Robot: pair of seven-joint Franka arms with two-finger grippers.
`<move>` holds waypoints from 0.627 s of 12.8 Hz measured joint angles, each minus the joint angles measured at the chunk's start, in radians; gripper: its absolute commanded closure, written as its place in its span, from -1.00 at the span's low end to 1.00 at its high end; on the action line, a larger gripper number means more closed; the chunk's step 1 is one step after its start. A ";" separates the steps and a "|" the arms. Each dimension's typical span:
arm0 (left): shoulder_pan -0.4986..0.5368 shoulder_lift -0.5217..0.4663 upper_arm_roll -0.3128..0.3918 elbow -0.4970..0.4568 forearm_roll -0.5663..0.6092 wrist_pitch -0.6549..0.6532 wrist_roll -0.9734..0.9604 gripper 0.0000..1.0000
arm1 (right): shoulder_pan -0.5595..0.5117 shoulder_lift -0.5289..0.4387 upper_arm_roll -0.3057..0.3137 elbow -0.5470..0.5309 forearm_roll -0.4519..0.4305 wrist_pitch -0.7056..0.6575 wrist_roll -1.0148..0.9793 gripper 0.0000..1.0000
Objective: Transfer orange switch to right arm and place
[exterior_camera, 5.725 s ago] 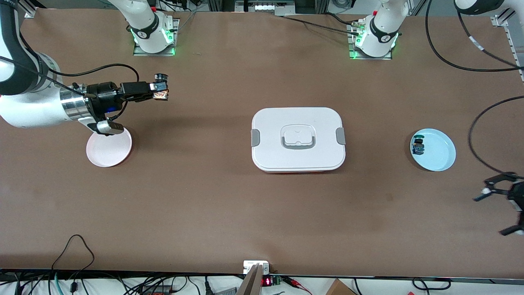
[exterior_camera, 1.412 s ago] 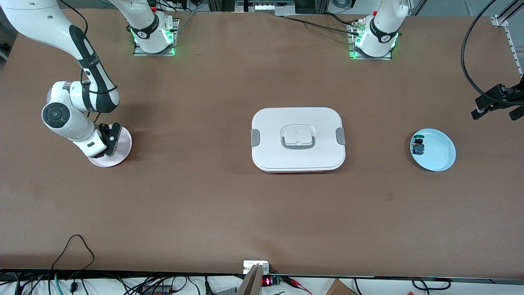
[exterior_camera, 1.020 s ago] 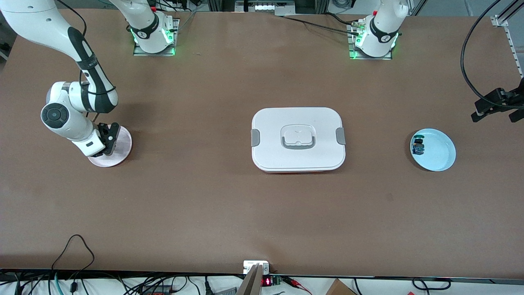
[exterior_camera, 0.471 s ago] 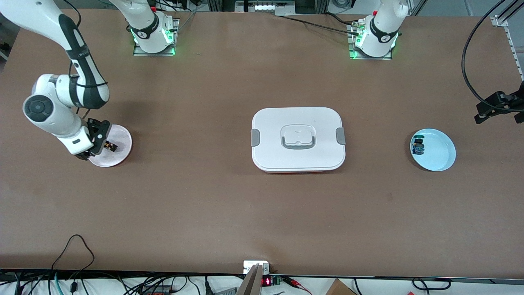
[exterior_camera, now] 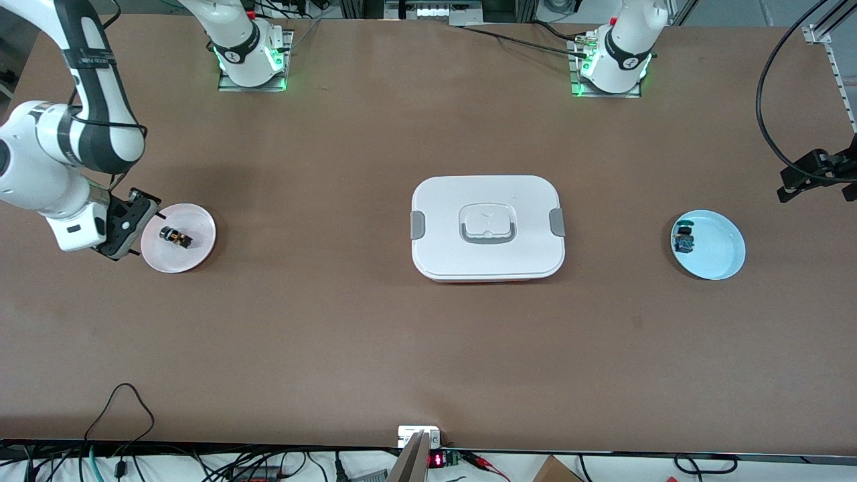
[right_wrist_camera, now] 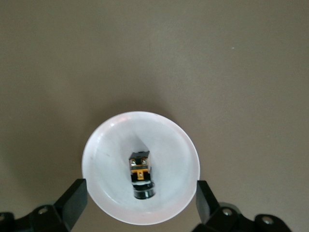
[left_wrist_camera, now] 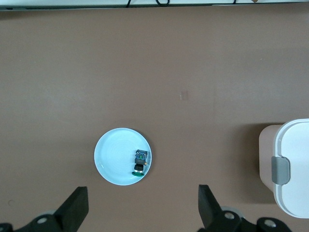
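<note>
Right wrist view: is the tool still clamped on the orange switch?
No, the orange switch lies loose on the pink plate, with the right tool open above it.

The right gripper (exterior_camera: 127,224) is held open, empty, near the surface's right-arm end; the left gripper (exterior_camera: 820,175) is held open at the left-arm edge.

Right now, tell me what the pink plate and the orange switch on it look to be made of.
Pink plate: probably plastic or glazed ceramic; smooth, evenly pale, softly glossy rim.
Orange switch: likely molded plastic, with a black cylindrical body and an orange block; small bright spots suggest metal contacts, though that's uncertain.
</note>
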 measured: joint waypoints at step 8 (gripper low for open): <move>-0.001 0.001 -0.001 0.000 0.000 0.000 0.001 -1.00 | 0.056 -0.052 0.004 0.068 0.088 -0.304 0.646 -1.00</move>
